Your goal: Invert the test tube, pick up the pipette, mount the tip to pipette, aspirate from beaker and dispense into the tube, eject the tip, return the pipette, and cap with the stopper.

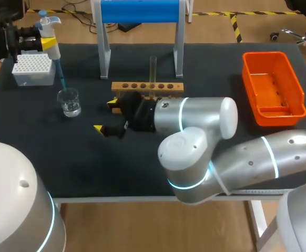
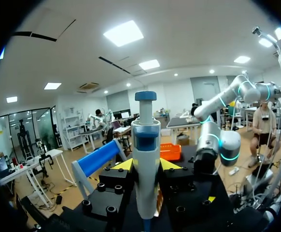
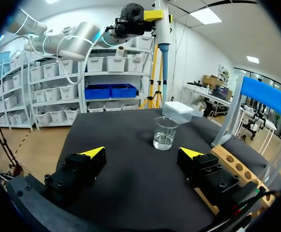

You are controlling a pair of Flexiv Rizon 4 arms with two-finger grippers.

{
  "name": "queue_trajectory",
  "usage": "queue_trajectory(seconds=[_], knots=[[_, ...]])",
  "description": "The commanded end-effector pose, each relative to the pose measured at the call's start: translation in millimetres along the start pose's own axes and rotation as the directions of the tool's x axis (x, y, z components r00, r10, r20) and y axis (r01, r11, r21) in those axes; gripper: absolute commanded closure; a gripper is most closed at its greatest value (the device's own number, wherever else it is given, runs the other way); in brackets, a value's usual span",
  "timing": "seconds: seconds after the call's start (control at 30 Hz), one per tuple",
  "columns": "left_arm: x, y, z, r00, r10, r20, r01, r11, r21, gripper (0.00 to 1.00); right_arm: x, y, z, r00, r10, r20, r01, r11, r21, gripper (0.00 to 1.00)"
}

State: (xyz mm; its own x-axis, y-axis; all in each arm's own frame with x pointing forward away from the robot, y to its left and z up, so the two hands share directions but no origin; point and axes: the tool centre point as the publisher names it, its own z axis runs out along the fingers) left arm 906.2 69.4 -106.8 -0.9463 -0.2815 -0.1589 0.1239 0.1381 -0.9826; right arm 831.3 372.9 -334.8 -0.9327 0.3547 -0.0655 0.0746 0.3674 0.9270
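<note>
My left gripper (image 1: 42,42) is shut on the white pipette (image 1: 50,37) at the table's far left. The pipette hangs upright, and its blue tip (image 1: 61,79) ends just above the glass beaker (image 1: 69,102) without touching the water. In the left wrist view the pipette (image 2: 145,154) stands between the left gripper's (image 2: 146,166) yellow tips. The clear test tube (image 1: 153,68) stands upright in the wooden rack (image 1: 148,86). My right gripper (image 1: 105,116) is open and low over the table in front of the rack's left end. Ahead of the right gripper (image 3: 143,153) are the beaker (image 3: 165,133) and the pipette (image 3: 162,34). No stopper shows.
A white tip box (image 1: 33,69) sits behind the beaker at the far left. A stand with a blue bar (image 1: 140,10) straddles the back middle. An orange bin (image 1: 273,86) is at the right. My right arm (image 1: 205,136) lies across the front middle.
</note>
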Motion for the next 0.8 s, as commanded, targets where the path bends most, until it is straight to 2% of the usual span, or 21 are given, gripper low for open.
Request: queue_trajectory(seconds=[0.03, 0.43, 0.8], knots=[[0.0, 0.1, 0.2, 1.0, 0.002, -0.001, -0.002, 1.0, 0.001, 1.0, 2.3, 0.0, 3.5, 1.0, 0.0, 0.012, 0.0, 1.0, 0.001, 0.0], [-9.2, 20.2, 7.9, 1.0, 0.028, -0.008, -0.028, 1.0, 0.0, 1.0, 2.3, 0.0, 3.5, 1.0, 0.0, 0.012, 0.0, 1.0, 0.001, 0.0], [-16.1, 44.2, 2.9, 0.999, 0.032, -0.005, -0.032, 0.999, -0.017, 1.0, 2.3, 0.0, 3.5, 1.0, 0.0, 0.012, 0.0, 1.0, 0.001, 0.0]])
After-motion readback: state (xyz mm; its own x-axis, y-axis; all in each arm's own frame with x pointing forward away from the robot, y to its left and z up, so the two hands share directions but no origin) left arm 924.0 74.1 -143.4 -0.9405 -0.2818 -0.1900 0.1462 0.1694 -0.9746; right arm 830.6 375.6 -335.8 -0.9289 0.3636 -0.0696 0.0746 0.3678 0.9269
